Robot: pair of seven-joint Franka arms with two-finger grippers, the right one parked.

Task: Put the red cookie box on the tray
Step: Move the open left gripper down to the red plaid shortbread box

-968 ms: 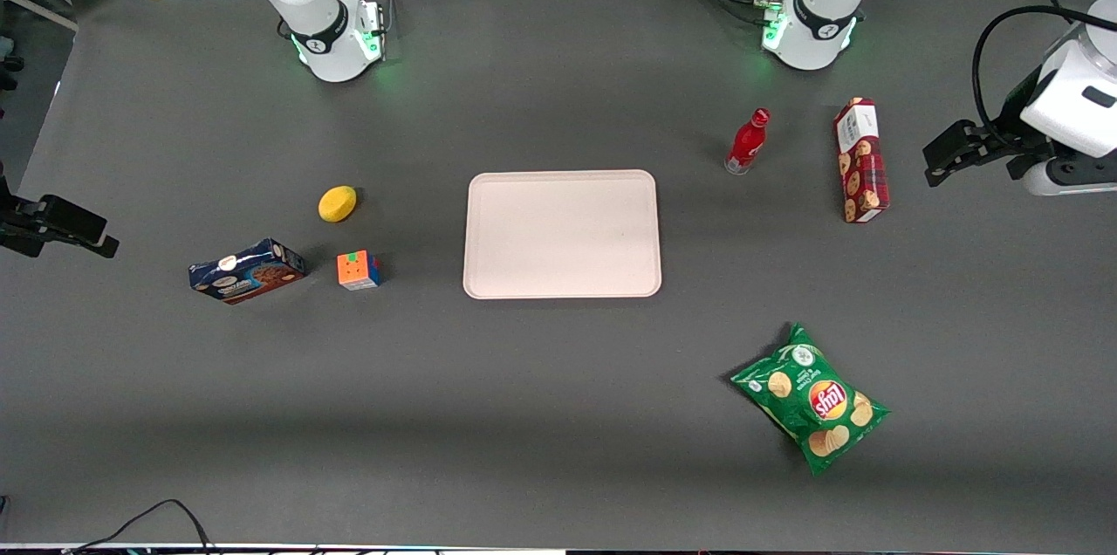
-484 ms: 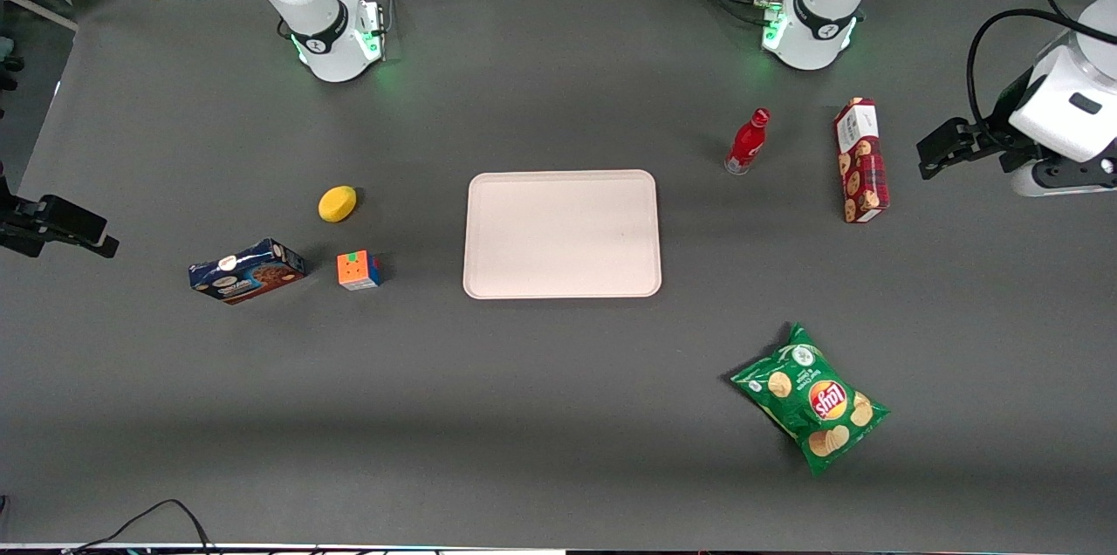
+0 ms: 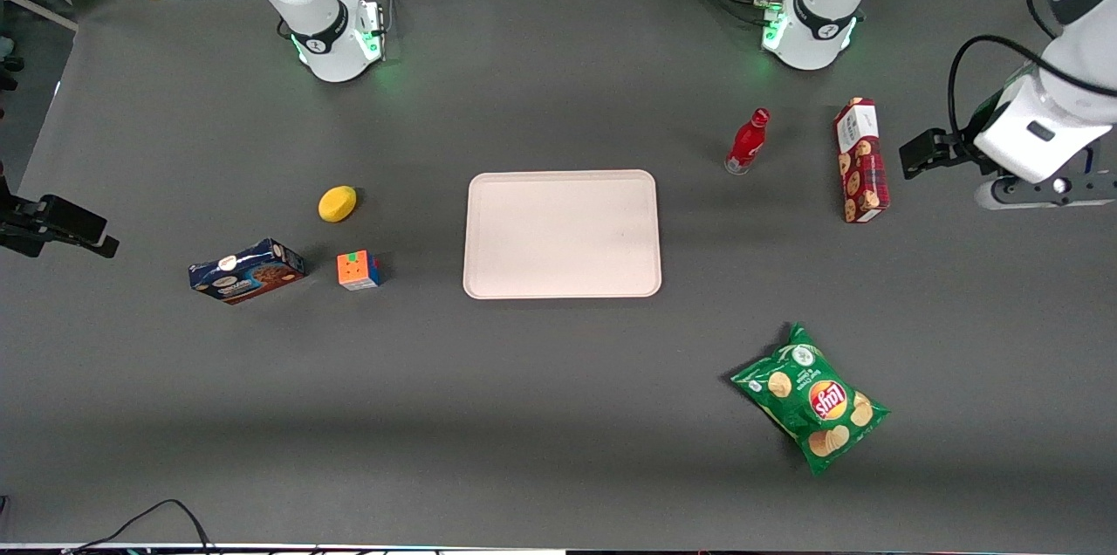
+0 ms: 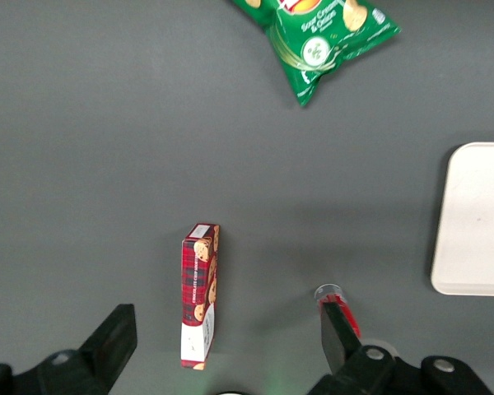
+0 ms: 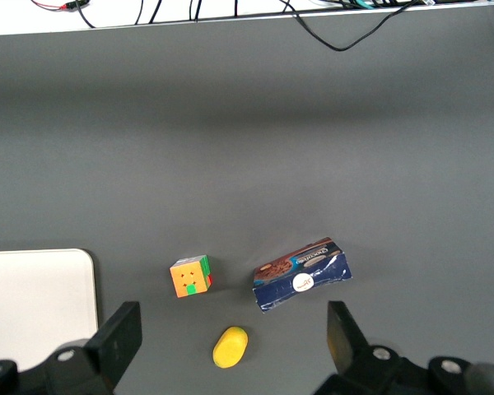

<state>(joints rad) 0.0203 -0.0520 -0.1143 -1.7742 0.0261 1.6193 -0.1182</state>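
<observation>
The red cookie box (image 3: 861, 161) lies flat on the table toward the working arm's end, its white end panel pointing away from the front camera. The pale pink tray (image 3: 561, 234) sits mid-table with nothing on it. My gripper (image 3: 925, 155) hovers high over the table, just outside the box toward the table's end. In the left wrist view the gripper (image 4: 222, 346) is open, and the red cookie box (image 4: 200, 295) shows far below between the spread fingers, untouched. One rounded end of the tray (image 4: 477, 222) shows there too.
A red bottle (image 3: 748, 141) stands between the box and the tray. A green chips bag (image 3: 812, 398) lies nearer the front camera. Toward the parked arm's end are a dark-blue cookie box (image 3: 247, 270), a colour cube (image 3: 359, 270) and a yellow lemon-shaped object (image 3: 337, 203).
My gripper has moved in from the table's end toward the red cookie box. The box and the other objects have stayed where they were.
</observation>
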